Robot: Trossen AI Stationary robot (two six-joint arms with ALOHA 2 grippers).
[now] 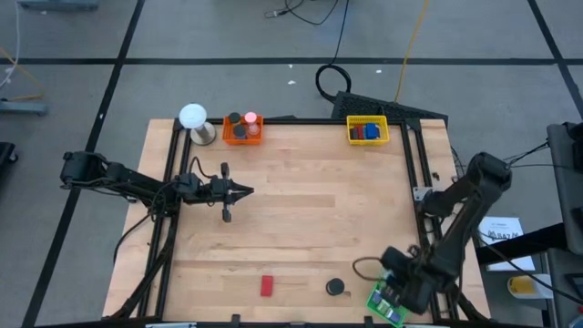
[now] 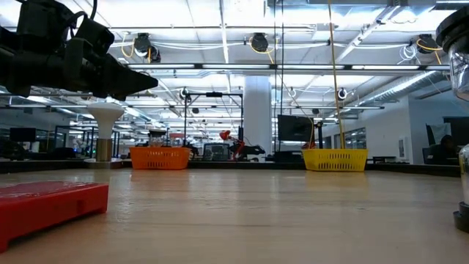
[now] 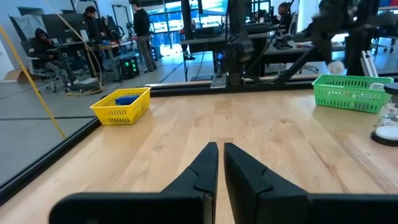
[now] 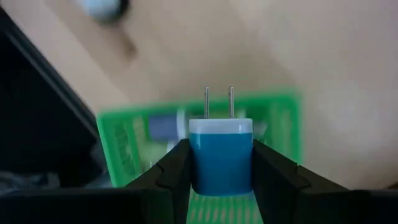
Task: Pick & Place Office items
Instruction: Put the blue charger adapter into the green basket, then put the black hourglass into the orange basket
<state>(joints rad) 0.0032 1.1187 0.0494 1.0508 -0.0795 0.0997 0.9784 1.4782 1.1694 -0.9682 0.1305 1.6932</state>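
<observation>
Three trays: orange (image 1: 242, 129), yellow (image 1: 367, 130), green (image 1: 387, 303). On table (image 1: 310, 219): one red block (image 1: 267, 286), one sand timer. Right claw (image 4: 221, 165) clamped on blue plug (image 4: 221, 155); left claw (image 3: 220, 163) closed, empty.

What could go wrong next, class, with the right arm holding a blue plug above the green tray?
1. The blue plug is pinched only at its sides by the right gripper; it might slip.
2. The green tray sits at the table's corner, so a nudge could push it off.
</observation>
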